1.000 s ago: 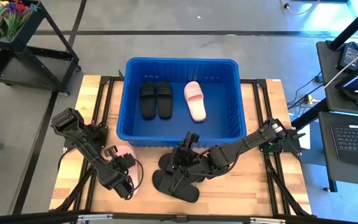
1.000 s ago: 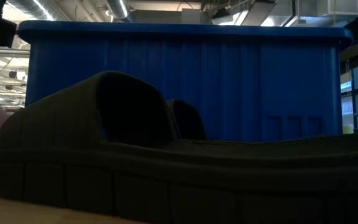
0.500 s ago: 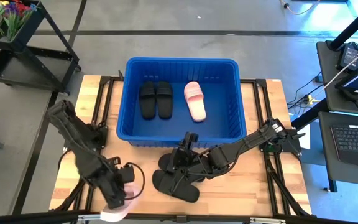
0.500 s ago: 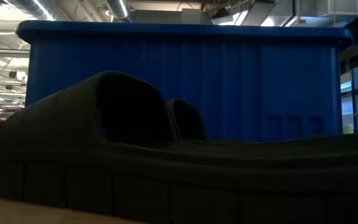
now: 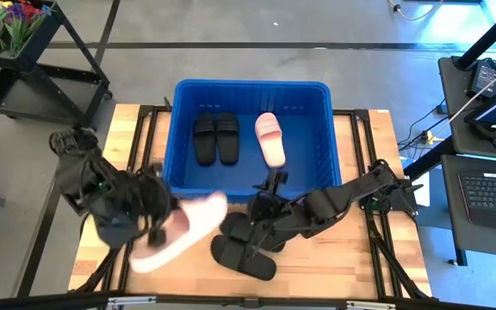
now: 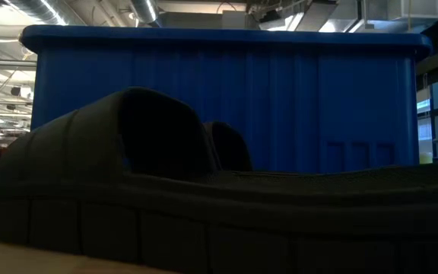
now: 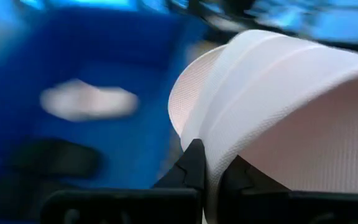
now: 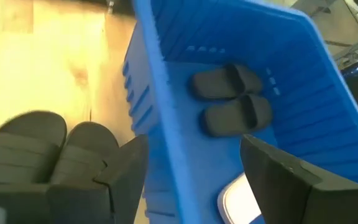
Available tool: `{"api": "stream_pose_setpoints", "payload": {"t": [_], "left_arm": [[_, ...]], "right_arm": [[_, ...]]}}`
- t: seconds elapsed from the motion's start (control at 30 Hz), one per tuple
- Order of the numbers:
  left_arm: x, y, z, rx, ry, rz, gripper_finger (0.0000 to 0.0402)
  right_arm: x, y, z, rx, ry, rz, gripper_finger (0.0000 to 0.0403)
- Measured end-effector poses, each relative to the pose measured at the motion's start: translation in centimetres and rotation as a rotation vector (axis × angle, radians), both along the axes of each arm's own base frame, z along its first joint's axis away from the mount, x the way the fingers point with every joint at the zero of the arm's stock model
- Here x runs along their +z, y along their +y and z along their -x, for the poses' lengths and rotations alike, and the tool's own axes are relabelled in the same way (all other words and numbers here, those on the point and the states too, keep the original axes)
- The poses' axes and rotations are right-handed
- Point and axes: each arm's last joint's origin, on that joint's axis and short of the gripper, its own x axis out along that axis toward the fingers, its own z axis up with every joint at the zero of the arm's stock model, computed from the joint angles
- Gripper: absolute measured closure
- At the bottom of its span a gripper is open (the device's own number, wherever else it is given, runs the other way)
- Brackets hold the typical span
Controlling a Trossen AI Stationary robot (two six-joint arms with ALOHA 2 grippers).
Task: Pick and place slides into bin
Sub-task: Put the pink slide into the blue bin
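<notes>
A pale pink slide (image 5: 188, 226) hangs over the table's left half, with my left gripper (image 5: 157, 229) shut on it. My right gripper (image 5: 257, 215) stands open above two black slides (image 5: 241, 250) that lie soles down on the table, just before the blue bin's (image 5: 172, 176) near wall. In the right wrist view its fingers (image 8: 124, 167) frame that wall (image 8: 166, 155). Inside the bin lie a black pair (image 5: 215, 138) and another pale pink slide (image 5: 269, 138). The low view shows only a black slide (image 6: 128, 190) close up and the bin (image 6: 219, 99) behind it. My left gripper pinches a smooth pale band of the slide (image 7: 215, 163), the strap by its look, between its two fingers (image 7: 194, 167). The fingers slant downward from the table's left side. The slide is lifted clear of the table, tilted, its far end (image 5: 218, 207) toward the bin.
The bin takes up the far middle of the wooden table (image 5: 360, 258). A black cart with flowers (image 5: 24, 43) stands beyond the far left corner, and desks with a keyboard (image 5: 493, 189) stand to the right.
My left gripper has taken the pale pink slide off the table's near left part and raised it high, tipping from pointing down to slanting; the slide now hangs clear, nearer the bin. My right gripper has risen a little above the black slides, still open.
</notes>
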Motion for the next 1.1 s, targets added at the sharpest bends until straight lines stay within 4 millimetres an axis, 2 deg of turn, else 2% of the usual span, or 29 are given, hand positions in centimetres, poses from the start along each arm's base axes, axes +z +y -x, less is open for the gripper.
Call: {"api": "stream_pose_setpoints", "payload": {"t": [0.2, 0.33, 0.57, 0.77, 0.93, 1.1], "left_arm": [[-0.3, 3.8, -2.3, 0.229, -0.022, -0.384, 0.0399], [-1.1, 6.6, -4.4, 0.326, 0.058, -0.532, 0.0399], [-3.4, 10.7, -8.2, 0.449, 0.133, -0.612, 0.0398], [-5.3, 12.9, -11.4, 0.413, 0.108, -0.641, 0.0399], [-6.4, 14.1, -12.8, 0.432, 0.078, -0.672, 0.0399], [-7.0, 14.9, -13.2, 0.463, 0.066, -0.669, 0.0399]], "right_arm": [[2.8, -1.4, 2.2, -0.060, -0.076, -0.032, 0.0150], [4.0, -2.4, 3.1, -0.100, -0.119, 0.016, 0.0150], [4.6, -3.4, 3.0, -0.199, -0.173, 0.261, 0.0150], [4.1, -5.0, 2.1, -0.230, -0.134, 0.322, 0.0150], [4.0, -6.3, 1.6, -0.266, -0.125, 0.327, 0.0150], [4.2, -7.5, 1.0, -0.302, -0.142, 0.320, 0.0150]]}}
